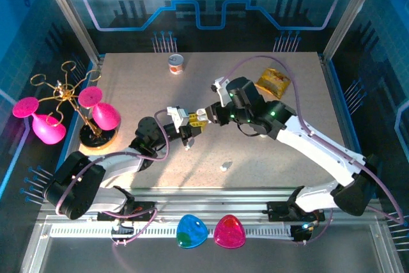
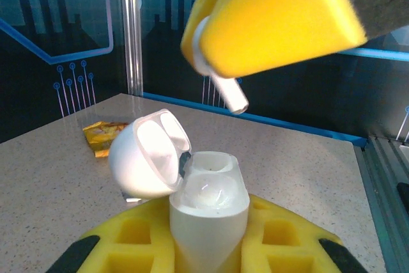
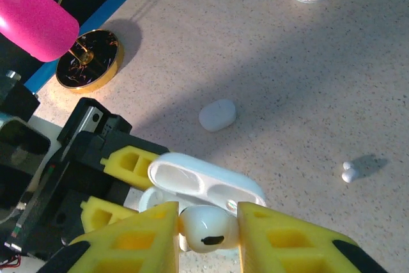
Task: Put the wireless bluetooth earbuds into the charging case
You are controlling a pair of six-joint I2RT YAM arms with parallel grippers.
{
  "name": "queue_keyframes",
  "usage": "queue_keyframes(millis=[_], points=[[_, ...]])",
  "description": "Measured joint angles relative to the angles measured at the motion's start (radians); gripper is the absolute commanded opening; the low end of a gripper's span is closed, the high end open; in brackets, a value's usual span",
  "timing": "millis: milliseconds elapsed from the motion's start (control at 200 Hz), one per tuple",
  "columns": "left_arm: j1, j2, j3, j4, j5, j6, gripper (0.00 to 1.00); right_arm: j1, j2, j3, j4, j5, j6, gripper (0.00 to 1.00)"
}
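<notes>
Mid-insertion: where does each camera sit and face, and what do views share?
Top external: above, behind the bases, looking down on the table; left arm and right arm show.
Left wrist: looks outward past its own fingers at the open charging case, earbud above.
Right wrist: looks down past its fingers at the earbud.
Shared: charging case and earbud, both wrist views.

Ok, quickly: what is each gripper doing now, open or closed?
Left gripper: shut on the open case.
Right gripper: shut on an earbud, above the case.
</notes>
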Motion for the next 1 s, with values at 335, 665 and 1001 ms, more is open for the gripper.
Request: queue_keyframes(millis=[335,665,1001], points=[[0.000,0.000,0.001,0.000,-0.013,-0.040,0.00,0.043,0.089,0.039,0.030,0.003,-0.008,0.23],[0.000,-0.018,0.009,-0.004,-0.050,-0.099,0.00,0.044,0.095,0.039,0.049,0.005,-0.008,0.24],[0.000,-0.023,0.016,-0.003,-0.097,-0.157,0.00,0.044,0.087,0.011,0.103,0.004,-0.004,0.32]])
